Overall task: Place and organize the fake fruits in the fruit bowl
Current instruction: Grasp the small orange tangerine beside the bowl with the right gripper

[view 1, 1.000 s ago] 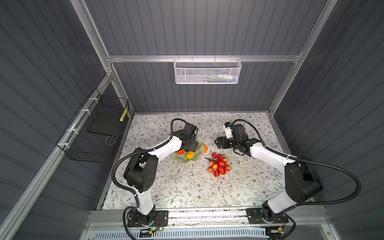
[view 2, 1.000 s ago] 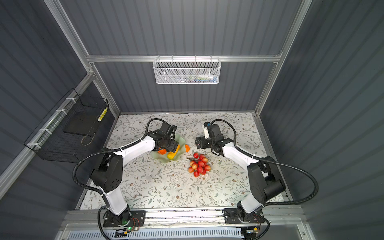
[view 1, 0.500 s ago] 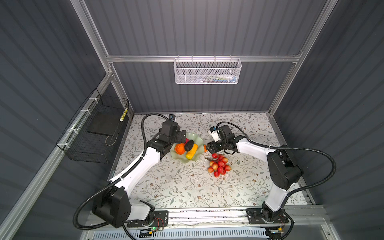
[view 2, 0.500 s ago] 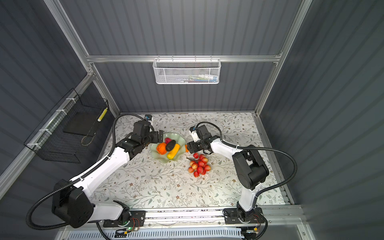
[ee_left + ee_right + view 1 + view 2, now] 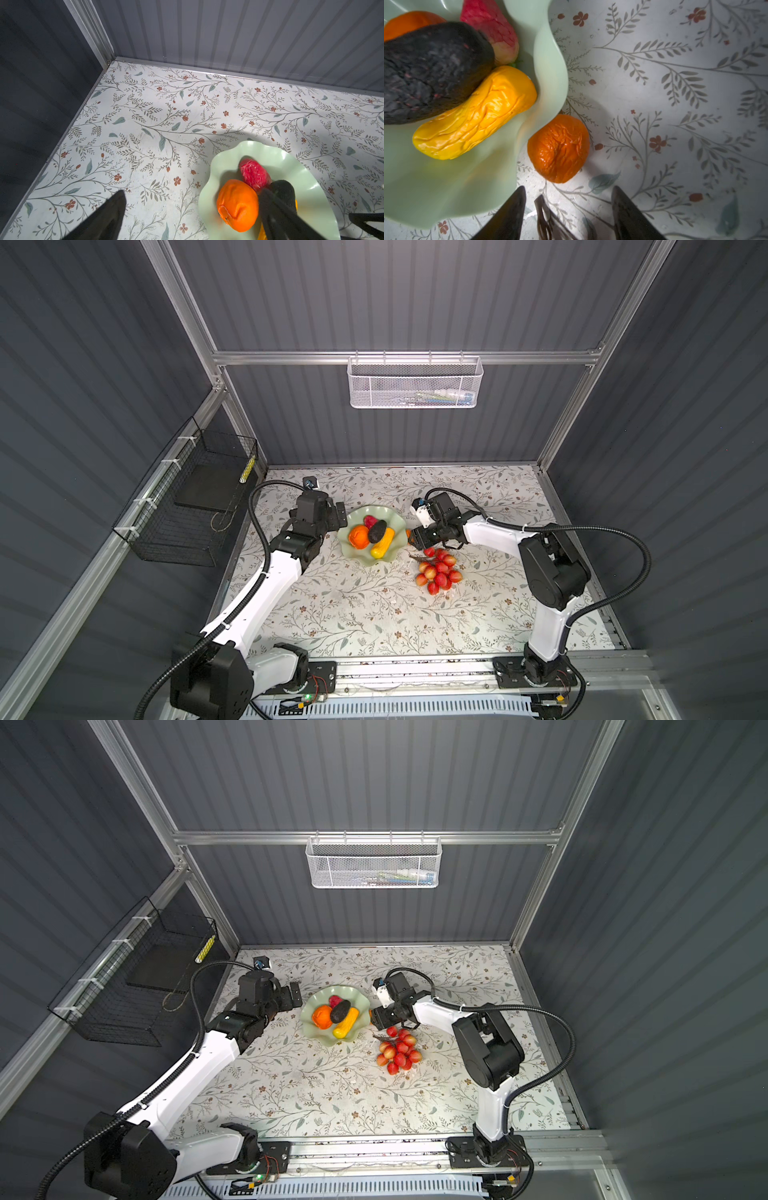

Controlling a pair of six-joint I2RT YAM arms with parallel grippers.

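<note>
**Stray little orange is dead ahead of my right gripper**

Starting at the bottom edge of the right wrist view, my right gripper (image 5: pixel 569 188) has its jaws partway apart with nothing between them. Straight ahead, mid-frame, the small wrinkled orange plastic fruit (image 5: pixel 558 148) sits on the flower-print tabletop (image 5: pixel 675 104). It's just outside the pale green glossy bowl with the wavy rim (image 5: pixel 550 62), maybe touching it. It's roundish, so there's no long axis to line up on.

Further in, upper left, the bowl holds:
- the long yellow plastic fruit (image 5: pixel 475 112)
- the black-grey oval fruit (image 5: pixel 431 68)
- the red strawberry (image 5: pixel 490 27)
- the bigger round orange (image 5: pixel 411 20)

In a top view the red plastic grape bunch (image 5: pixel 438 572) lies on the table, lower right of the bowl. My left gripper (image 5: pixel 193 192) is wide open and empty at the bowl's opposite side. I reckon this pick belongs to the right arm.
</note>
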